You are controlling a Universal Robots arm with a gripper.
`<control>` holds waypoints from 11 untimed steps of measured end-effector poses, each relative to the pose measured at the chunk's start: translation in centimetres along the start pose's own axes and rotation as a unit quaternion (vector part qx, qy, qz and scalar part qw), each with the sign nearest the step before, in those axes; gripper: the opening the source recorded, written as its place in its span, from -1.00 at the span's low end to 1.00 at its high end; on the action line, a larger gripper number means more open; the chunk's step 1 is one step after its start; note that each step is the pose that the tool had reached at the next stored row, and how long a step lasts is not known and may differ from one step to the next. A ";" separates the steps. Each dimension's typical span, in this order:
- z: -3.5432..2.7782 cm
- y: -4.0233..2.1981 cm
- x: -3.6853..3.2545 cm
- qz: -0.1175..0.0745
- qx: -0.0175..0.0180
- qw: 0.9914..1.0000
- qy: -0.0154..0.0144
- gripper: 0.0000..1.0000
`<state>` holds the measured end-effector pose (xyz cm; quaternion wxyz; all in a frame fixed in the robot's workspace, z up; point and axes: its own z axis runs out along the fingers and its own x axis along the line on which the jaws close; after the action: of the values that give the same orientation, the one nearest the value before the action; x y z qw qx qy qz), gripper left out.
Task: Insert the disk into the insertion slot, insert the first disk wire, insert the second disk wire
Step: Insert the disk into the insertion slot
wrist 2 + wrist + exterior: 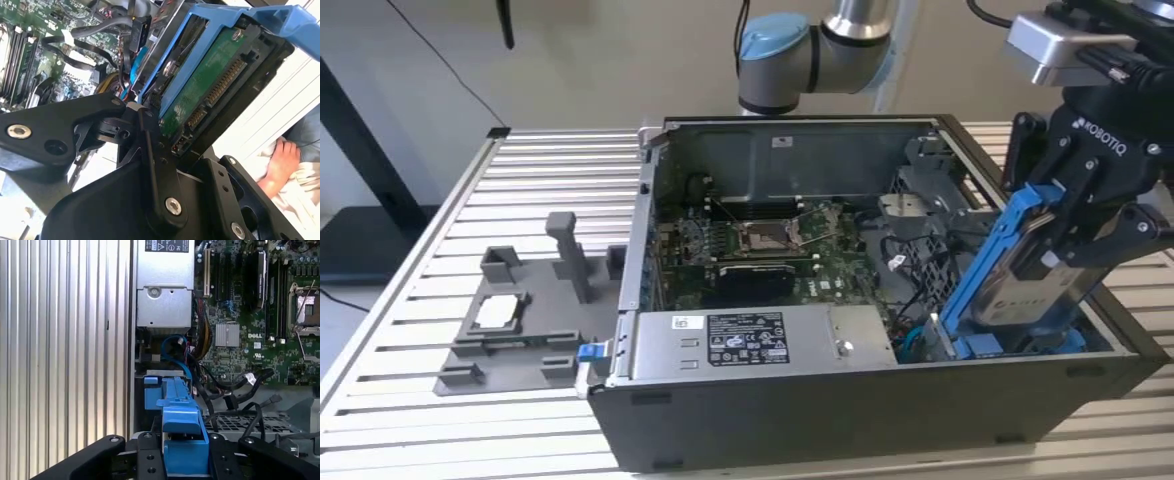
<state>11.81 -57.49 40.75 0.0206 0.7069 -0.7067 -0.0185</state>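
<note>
in the exterior view the gripper (1070,250) has its fingers (1105,232) closed on the disk (1017,298). it holds the disk tilted, with the upper end leaning toward the exterior view's right and the lower end already down inside the computer case (854,420), at the insertion slot (929,250) beside the power supply (747,340). we cannot tell how deep the disk sits. the desk (547,165) under the case is slatted metal. we judge the step in hand to be the seating of the disk, and doing it well means taking out that lean first, so the blue carrier (987,255) runs square to the slot walls rather than wedging on one edge. in the second wrist view the disk's green board (210,87) and its connector row face us, and loose black wires (90,42) lie near the blue frame. we would keep the push well away from them so none gets trapped under the carrier. a person's hand (277,167) rests off to the side, apart from the work. in the first wrist view the carrier's edge (181,437) stands between the two fingers (150,452), close to the case wall and pointing toward the power supply (165,300). here we would favour a slow, straight push along the carrier's length, with the grip kept firm so the disk does not pivot.
</note>
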 end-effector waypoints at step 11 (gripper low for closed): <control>1.07 -0.07 -0.68 0.000 0.000 1.000 -0.002 -0.35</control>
<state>11.83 -56.82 39.67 0.0195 0.7069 -0.7068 -0.0197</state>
